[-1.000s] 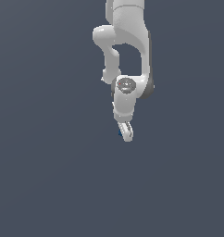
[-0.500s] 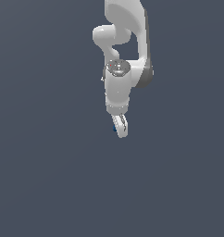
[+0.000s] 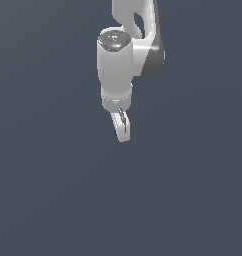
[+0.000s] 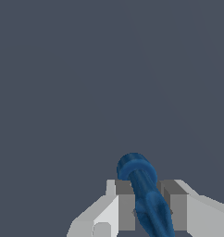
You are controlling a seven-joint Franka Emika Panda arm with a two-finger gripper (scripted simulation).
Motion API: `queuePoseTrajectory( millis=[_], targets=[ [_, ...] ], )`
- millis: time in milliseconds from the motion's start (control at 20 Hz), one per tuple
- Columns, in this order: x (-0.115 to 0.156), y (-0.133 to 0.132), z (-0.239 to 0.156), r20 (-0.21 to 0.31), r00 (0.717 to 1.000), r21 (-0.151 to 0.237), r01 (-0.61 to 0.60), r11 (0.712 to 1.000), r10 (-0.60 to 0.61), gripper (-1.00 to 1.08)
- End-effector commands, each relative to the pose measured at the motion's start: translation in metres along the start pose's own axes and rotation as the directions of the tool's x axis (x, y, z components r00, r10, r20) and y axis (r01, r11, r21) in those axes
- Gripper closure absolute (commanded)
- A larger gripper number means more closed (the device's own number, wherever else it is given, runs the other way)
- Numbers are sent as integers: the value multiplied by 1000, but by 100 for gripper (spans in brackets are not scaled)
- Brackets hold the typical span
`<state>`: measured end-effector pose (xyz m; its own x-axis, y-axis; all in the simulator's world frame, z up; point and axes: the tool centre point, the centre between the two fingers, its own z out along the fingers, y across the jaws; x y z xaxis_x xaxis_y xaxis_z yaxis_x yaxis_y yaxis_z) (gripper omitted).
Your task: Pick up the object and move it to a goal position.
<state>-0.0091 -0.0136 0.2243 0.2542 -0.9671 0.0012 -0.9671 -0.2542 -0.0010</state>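
Observation:
The object is a small dark-blue rounded rod. In the wrist view it sits clamped between the two grey pads of my white gripper. In the exterior view only a thin blue sliver of the object shows at the edge of the fingers. My gripper hangs from the white arm with its fingers pointing down, lifted above the grey floor. It is shut on the object.
A plain dark grey-blue surface fills both views. No other objects, containers or edges show.
The arm has risen and swung toward the exterior view's left, carrying the object with it. The gripper stays shut.

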Motion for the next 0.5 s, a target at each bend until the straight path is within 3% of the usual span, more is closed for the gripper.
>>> queuePoseTrajectory(
  millis=[0,450],
  targets=[
    [6,-3,-14,0,1000,-1,1,1000,-1,108],
    [15,-8,-34,1,1000,-1,2,1000,-2,108]
  ],
)
